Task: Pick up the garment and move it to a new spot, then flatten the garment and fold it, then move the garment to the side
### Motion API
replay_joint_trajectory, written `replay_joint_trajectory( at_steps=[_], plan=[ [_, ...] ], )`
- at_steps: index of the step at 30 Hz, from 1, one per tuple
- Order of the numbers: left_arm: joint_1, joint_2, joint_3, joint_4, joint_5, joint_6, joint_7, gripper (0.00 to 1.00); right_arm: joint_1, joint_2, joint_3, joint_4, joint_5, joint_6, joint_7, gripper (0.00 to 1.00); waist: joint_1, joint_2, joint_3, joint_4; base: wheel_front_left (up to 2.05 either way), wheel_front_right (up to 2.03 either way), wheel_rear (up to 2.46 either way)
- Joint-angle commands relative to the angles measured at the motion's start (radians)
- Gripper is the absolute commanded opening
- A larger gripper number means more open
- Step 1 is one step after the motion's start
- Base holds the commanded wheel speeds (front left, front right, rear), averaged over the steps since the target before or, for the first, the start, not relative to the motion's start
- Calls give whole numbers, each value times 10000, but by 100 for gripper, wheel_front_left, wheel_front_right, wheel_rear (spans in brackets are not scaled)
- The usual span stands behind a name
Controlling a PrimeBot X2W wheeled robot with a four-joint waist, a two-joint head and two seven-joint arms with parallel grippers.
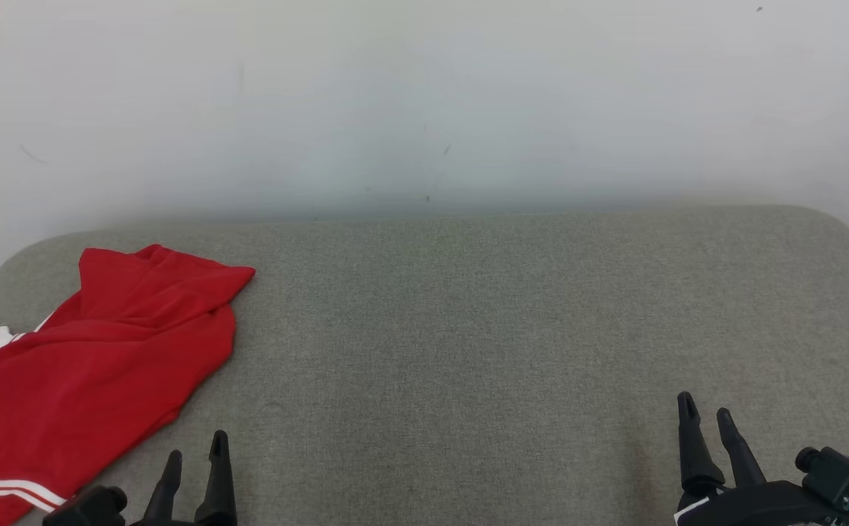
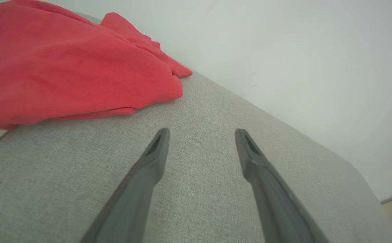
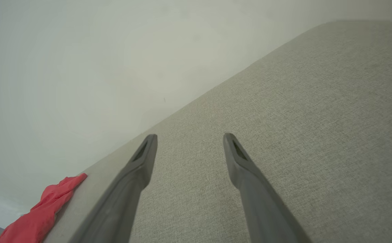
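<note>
Grey cloth covers the tabletop, and the red garment lies bunched at its left end. Just beside it the left pincer points forward, fingers apart and empty; the right pincer, likewise spread, is well apart at the near right.

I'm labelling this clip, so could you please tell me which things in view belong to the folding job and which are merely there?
Part of the job:
- red garment with white stripes, lying crumpled at the robot's left
- left gripper, open, empty
- right gripper, open, empty

Merely there:
- grey padded surface under the garment
- white wall behind it
</note>
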Motion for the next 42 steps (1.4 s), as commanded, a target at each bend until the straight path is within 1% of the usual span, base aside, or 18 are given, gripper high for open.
replay_joint_trajectory(
  at_steps=[1,10,18,29,42],
  plan=[
    [-25,127,-73,-116,416,116,-130,100,-71,-47,35,-63,-386,51,-85,100,0,0,-19,11,0,0,0],
    [23,342,-368,-550,1323,519,-392,100,-78,-51,-3,23,-1533,58,-111,100,-1,0,-53,68,0,0,0],
    [79,448,-577,-494,1962,661,-602,100,-37,-53,-7,93,-2412,63,-163,100,-1,0,-102,89,0,0,0],
    [148,415,-672,-432,2860,744,-904,100,49,-56,45,162,-3648,71,-286,100,-1,0,-170,124,0,0,0],
    [322,241,-552,-267,3536,473,-1166,100,133,-58,132,199,-4732,80,-361,100,-1,0,-233,169,0,0,0]
  ],
)
